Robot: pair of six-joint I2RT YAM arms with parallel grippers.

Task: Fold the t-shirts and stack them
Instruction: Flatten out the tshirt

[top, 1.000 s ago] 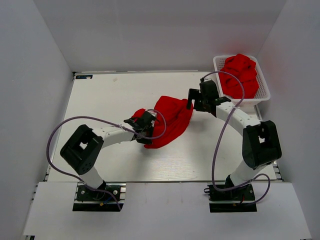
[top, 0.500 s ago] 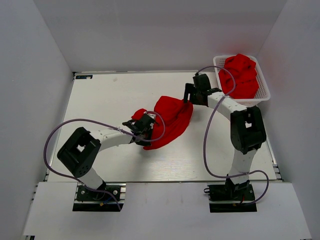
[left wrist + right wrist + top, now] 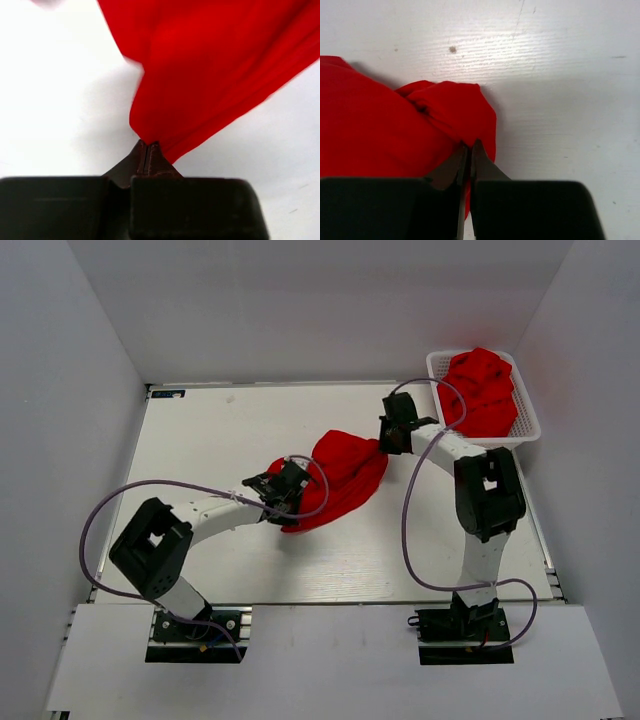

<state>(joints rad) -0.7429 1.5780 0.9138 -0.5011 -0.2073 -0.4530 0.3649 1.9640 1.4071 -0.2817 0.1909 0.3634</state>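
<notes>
Near tabletop (image 3: 200, 440) centre, closest to bases: left fingers (image 3: 140, 159) pinched shut on near-left corner of t-shirt (image 3: 335, 475), cloth bunched in crumpled heap. Farther back, right fingers (image 3: 481, 169) clamped on far-right fold of same shirt. Step in hand, prob.: lift & spread flat. Calls for both grips firm, arms raised together, then drawn apart evenly to pull fabric taut; no jerks, to avoid slipping off such thin pinches. Farthest, basket (image 3: 525, 430) at back-right corner w/ more t-shirts (image 3: 482, 385) heaped inside, waiting.
</notes>
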